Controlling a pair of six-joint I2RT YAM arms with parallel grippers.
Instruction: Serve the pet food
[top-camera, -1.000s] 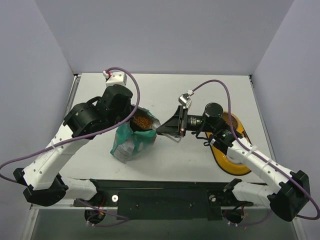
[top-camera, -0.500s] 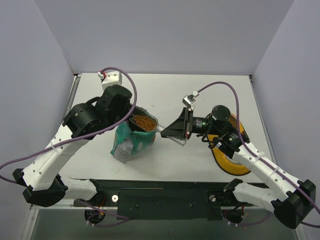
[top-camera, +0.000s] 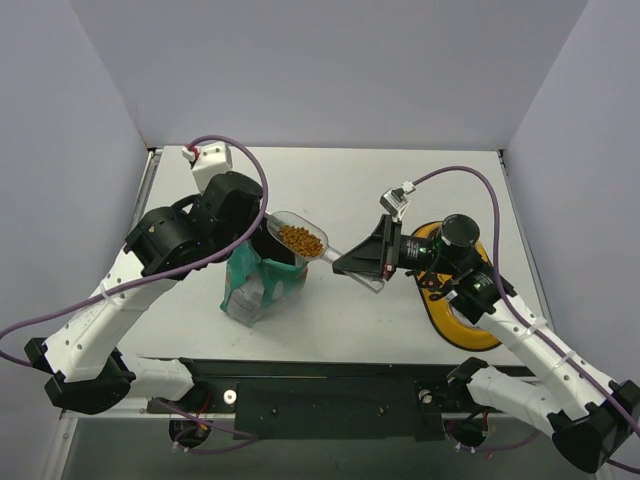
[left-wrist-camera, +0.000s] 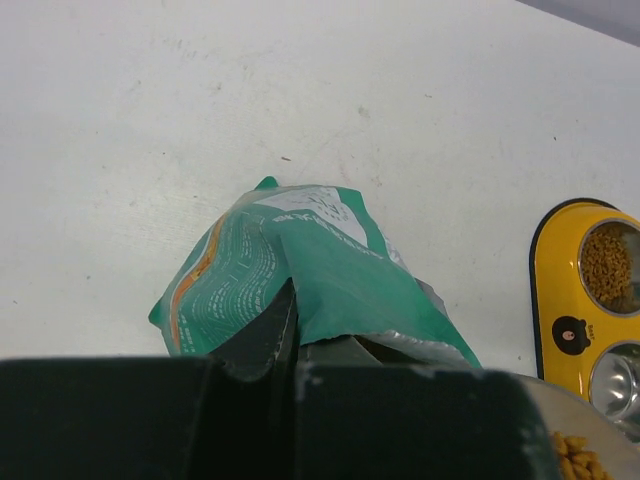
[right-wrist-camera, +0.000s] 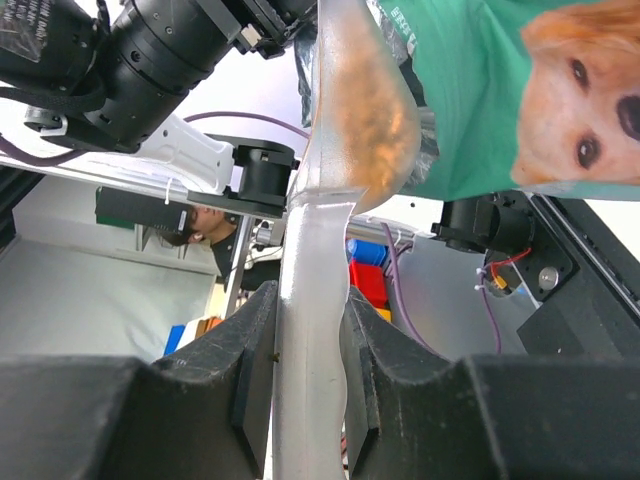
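Golden-brown pet food (top-camera: 300, 238) fills a clear plastic scoop (top-camera: 312, 243) that hangs just right of the open teal-green bag (top-camera: 260, 287). My right gripper (top-camera: 346, 266) is shut on the scoop's handle (right-wrist-camera: 310, 330), with the loaded bowl of the scoop (right-wrist-camera: 365, 120) ahead of it beside the bag (right-wrist-camera: 470, 90). My left gripper (left-wrist-camera: 290, 345) is shut on the bag's top rim (left-wrist-camera: 330, 300) and holds the mouth up. Some pet food (left-wrist-camera: 606, 265) also lies in one cup of the yellow feeder, and the scoop's load (left-wrist-camera: 578, 458) shows at the lower right.
A yellow double-bowl feeder (top-camera: 447, 318) lies flat on the table at the right, partly under my right arm; its second steel cup (left-wrist-camera: 618, 375) looks bare. White walls close the table on the left, back and right.
My right gripper has drawn the loaded scoop up out of the bag's mouth and shifted right toward the feeder. The left arm has kept its hold on the bag.
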